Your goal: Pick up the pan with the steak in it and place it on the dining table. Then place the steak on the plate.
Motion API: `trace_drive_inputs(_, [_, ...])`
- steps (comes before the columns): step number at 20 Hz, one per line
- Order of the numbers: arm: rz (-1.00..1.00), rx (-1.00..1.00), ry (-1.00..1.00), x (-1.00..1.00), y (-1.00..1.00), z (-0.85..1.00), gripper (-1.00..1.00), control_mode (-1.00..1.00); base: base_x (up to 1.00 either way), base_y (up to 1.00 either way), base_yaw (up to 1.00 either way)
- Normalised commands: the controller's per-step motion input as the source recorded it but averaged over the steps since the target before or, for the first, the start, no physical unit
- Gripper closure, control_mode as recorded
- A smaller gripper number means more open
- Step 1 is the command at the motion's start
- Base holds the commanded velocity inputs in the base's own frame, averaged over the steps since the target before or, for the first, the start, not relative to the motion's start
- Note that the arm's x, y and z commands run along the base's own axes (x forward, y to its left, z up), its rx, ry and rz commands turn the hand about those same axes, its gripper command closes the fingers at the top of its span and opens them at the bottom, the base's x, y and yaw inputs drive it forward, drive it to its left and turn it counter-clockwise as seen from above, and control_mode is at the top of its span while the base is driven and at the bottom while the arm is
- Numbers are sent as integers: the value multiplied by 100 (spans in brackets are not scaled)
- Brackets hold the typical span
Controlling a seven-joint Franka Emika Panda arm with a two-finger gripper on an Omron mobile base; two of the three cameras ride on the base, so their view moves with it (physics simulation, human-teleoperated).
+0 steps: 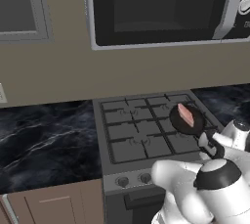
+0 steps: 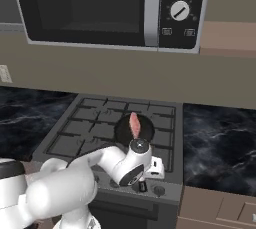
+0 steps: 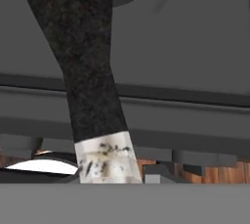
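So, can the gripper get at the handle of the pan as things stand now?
Probably yes. The gripper sits low at the stove's front edge, and the handle fills the hand view close ahead. Nothing lies between. Whether the jaws are closed cannot be told.

From my station, the small round black frying pan (image 1: 187, 120) looked like matt dark metal, its long handle (image 3: 83, 66) speckled and rough up close with a pale, scuffed end, while the pink-red slab of steak (image 2: 134, 124) had a soft, moist look. The grey stove top (image 1: 141, 132) read as dull metal under matt grates. The black white-veined counter (image 1: 44, 142) looked like polished marble, the brown cabinet fronts (image 1: 53, 203) like smooth wood, and the microwave door (image 2: 87, 3) was glossy dark glass.
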Motion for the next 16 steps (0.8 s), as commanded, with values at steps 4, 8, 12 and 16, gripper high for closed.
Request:
trace_drive_inputs(4, [0,6,-2,-16,0,77,100,-100,0,0,0])
trace_drive_inputs(8, [6,0,0,-38,0,74,100,-100,0,0,0])
trace_drive_inputs(12, [12,-1,0,-56,0,69,100,-100,0,0,0])
trace_drive_inputs(16, [17,-6,0,-77,0,55,100,-100,0,0,0])
